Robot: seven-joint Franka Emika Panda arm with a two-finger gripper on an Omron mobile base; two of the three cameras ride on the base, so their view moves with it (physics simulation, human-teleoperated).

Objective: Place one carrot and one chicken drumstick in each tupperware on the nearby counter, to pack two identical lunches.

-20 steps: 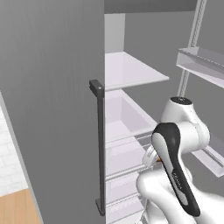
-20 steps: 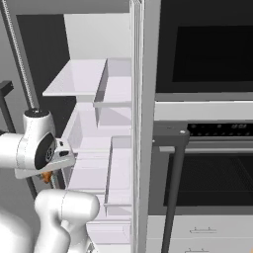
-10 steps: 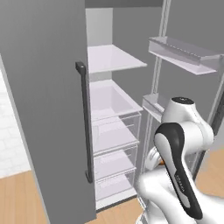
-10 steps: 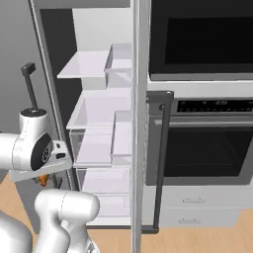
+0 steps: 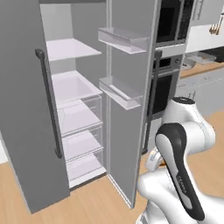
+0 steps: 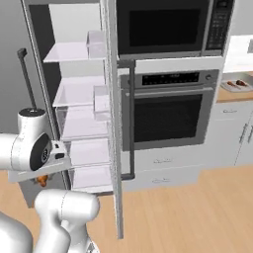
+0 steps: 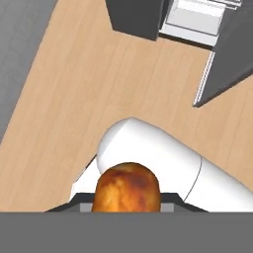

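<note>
While the fridge [image 5: 83, 109] stood with only its right door open, a browned chicken drumstick [image 7: 127, 188] was seen in the hand view, gripped in the tool [image 7: 127, 207] above the wooden floor [image 7: 99, 84]. In the right base view, an orange-brown bit showed under the hand, in front of the fridge.

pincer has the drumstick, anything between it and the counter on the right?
The pincer is shut on the chicken drumstick. The counter lies far right, past the oven. The open fridge door stands edge-on beside the arm; otherwise open wood floor. Tupperware can't be made out.
</note>
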